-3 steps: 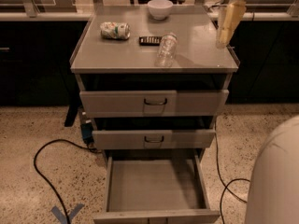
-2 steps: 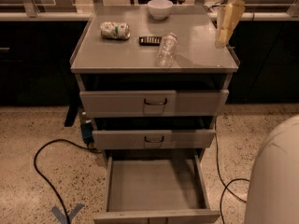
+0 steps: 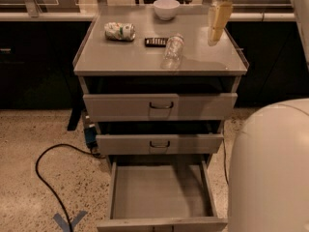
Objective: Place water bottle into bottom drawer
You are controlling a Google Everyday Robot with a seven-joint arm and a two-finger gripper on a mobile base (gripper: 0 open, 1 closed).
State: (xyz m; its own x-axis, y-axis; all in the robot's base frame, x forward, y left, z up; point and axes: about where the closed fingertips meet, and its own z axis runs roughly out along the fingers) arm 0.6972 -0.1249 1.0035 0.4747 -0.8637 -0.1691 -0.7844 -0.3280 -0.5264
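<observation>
The water bottle [image 3: 173,50] is clear and crinkled and lies on its side on the grey cabinet top [image 3: 125,59], near the middle. My gripper [image 3: 218,22] hangs from above over the right rear of the cabinet top, to the right of the bottle and apart from it, holding nothing. The bottom drawer [image 3: 161,193] is pulled open below, and its plain grey floor is bare. The two upper drawers are shut.
A crushed white-green can [image 3: 119,31], a white bowl [image 3: 166,8] and a small dark flat object [image 3: 156,41] also sit on the cabinet top. A black cable [image 3: 48,185] loops on the floor at left. My white body [image 3: 270,168] fills the lower right.
My gripper has moved a little to the left, closer to the water bottle. The bottle and the drawers have not moved.
</observation>
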